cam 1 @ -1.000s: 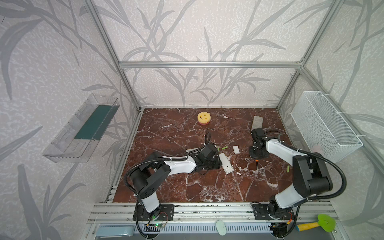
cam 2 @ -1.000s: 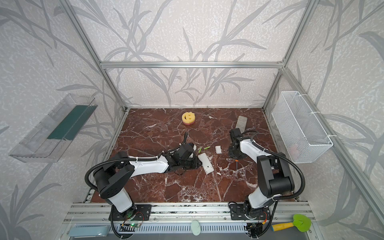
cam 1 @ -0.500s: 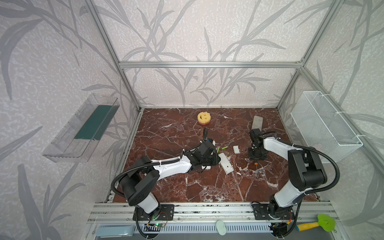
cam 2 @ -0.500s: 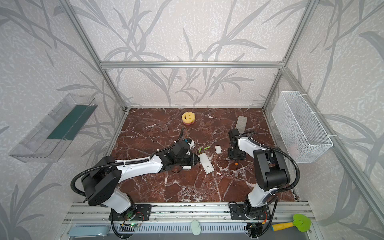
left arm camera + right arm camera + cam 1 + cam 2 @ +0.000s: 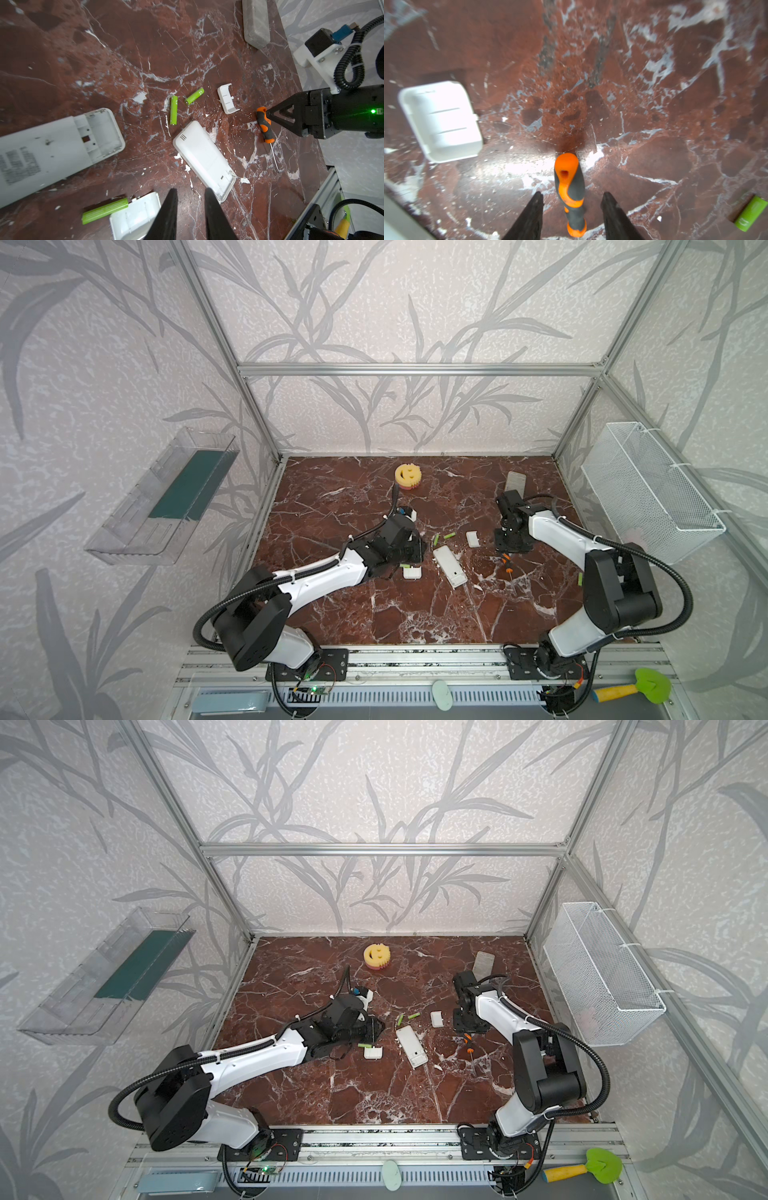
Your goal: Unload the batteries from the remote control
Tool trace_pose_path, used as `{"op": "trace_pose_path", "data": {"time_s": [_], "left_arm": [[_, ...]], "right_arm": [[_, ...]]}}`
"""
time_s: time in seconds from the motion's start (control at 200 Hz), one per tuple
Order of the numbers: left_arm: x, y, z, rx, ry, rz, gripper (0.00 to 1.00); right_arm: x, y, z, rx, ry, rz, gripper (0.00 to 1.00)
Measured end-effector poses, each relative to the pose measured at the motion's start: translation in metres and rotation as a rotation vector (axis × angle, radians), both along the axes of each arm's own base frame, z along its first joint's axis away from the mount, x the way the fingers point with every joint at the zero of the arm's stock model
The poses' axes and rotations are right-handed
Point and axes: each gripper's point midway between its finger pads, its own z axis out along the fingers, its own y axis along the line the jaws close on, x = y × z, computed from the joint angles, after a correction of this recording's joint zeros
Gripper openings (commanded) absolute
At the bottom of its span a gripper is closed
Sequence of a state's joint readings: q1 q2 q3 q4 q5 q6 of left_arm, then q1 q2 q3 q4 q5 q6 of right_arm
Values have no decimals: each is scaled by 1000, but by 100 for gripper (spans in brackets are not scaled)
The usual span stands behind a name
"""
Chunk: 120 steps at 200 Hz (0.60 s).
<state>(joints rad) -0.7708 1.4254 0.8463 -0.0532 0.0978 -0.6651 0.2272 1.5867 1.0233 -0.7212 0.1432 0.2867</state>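
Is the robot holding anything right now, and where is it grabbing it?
Nothing is held. The right gripper stands open around the screwdriver handle, untouched; the left gripper is empty.

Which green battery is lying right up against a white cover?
The battery beside the left pincer, touching the larger cover; the others lie apart on bare marble.

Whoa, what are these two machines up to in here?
Two robot arms are emptying remote controls on a red marble table. The white remote and the grey remote lie face down, battery bays open, with slim lime-green batteries loose beside them. The right hand hovers open over an orange-handled screwdriver lying on the table; the left hand, open too, holds nothing.
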Motion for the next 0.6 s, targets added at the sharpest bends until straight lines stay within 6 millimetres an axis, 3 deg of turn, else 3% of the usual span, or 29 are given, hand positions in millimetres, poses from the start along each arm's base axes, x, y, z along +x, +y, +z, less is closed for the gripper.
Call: {"op": "trace_pose_path", "data": {"time_s": [0.21, 0.415, 0.6], "left_arm": [[15, 39, 23, 103, -99, 54, 32], [33, 87, 72, 232, -279, 153, 60], [37, 138, 123, 329, -457, 276, 82]], "right_arm": [[7, 9, 43, 18, -119, 40, 50], [8, 18, 107, 72, -332, 101, 52], [-1, 21, 168, 139, -617, 153, 58]]}}
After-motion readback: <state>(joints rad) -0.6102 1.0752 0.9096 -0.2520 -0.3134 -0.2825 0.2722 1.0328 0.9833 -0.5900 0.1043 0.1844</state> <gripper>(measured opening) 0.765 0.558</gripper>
